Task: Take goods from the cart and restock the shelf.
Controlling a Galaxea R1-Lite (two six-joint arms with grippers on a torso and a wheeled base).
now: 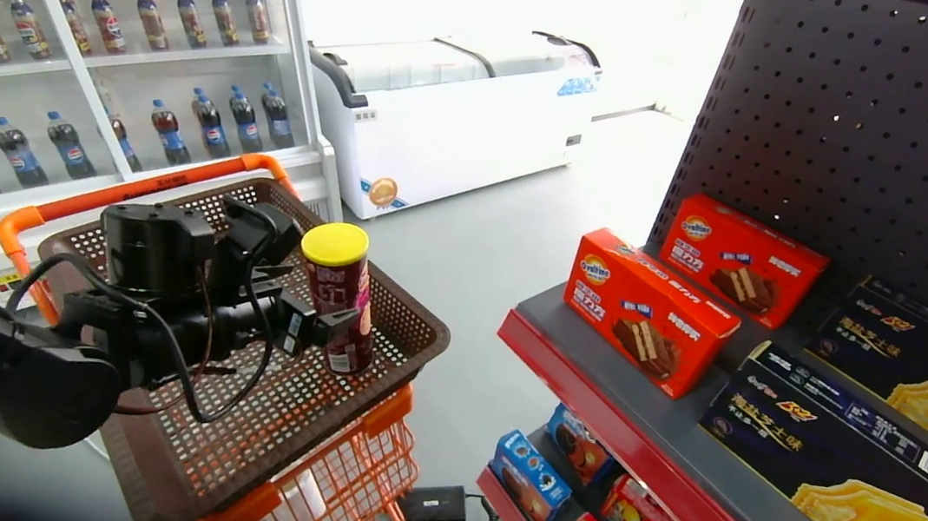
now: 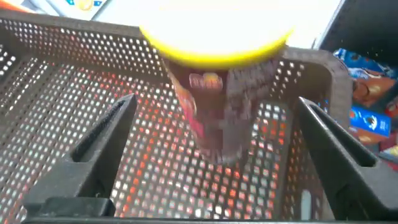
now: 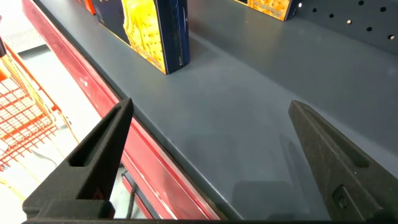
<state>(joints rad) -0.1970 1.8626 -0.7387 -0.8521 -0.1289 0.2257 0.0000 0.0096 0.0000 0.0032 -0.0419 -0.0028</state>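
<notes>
Left gripper (image 2: 215,109) sits low inside the cart's brown basket (image 1: 415,325), its fingers spread wide. The yellow-lidded canister (image 1: 337,298) stands upright between them with its long axis vertical. Neither pad looks to be touching it, so closing squarely on its sides seems to be the next move. The left arm is clearly the nearer one. The shelf (image 1: 547,315) lies off to the robot's right, well apart from the basket. The right gripper (image 3: 211,107), also spread, hangs over a bare grey stretch of the shelf near a dark blue box (image 3: 155,31).
</notes>
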